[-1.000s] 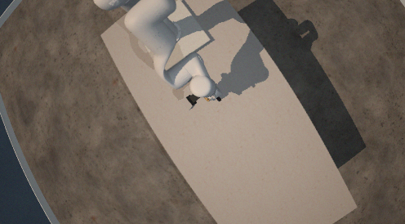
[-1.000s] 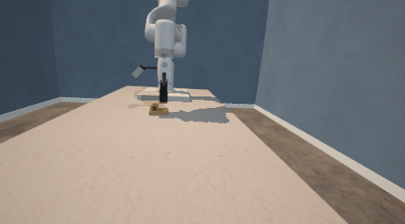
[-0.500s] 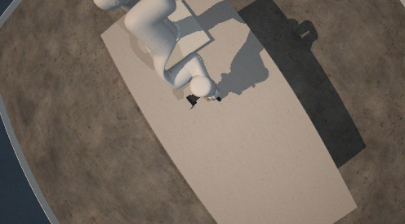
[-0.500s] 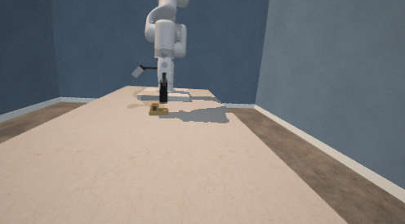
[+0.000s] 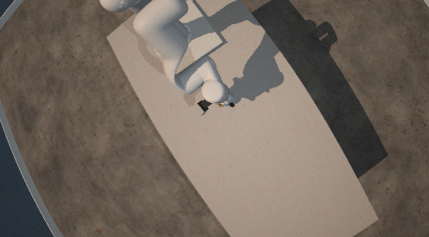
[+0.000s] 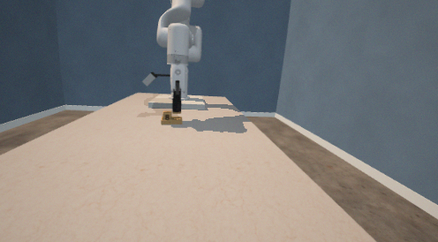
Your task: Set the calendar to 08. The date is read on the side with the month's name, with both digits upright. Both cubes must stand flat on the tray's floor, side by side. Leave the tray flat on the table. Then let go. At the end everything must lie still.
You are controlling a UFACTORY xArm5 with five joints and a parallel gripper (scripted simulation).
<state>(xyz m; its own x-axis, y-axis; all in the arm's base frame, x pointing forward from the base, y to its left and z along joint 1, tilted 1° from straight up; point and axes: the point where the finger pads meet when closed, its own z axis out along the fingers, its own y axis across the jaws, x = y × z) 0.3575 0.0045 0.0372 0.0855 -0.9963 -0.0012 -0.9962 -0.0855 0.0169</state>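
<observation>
- A long pale tabletop (image 6: 185, 180) ran away from the exterior camera toward a blue back wall (image 6: 110, 34), with brown floor (image 6: 353, 189) on both sides of it.
- A white robot arm (image 6: 178, 39) stood at the far end of the tabletop, on a flat pale base plate (image 6: 154, 104), and bent forward and down over the surface.
- The arm threw a dark shadow (image 6: 216, 124) on the tabletop, to the right of the calendar tray as the exterior camera saw it.
- A small wooden calendar tray (image 6: 171, 119) sat on the tabletop just in front of the base plate, directly under the arm's tip.
- The dark jaws (image 6: 177, 109) pointed straight down into the tray and were pinching a cube there; the jaws hid that cube in both views, so its face could not be read.
- A second cube (image 6: 167, 117) sat in the tray, to the left of the jaws in the exterior view, showing a dark digit that looked like an 8, though it was too small to be sure.
- From above, the arm's wrist (image 5: 214, 91) covered nearly all of the tray; only dark gripper parts and a speck of orange showed at its edge.
</observation>
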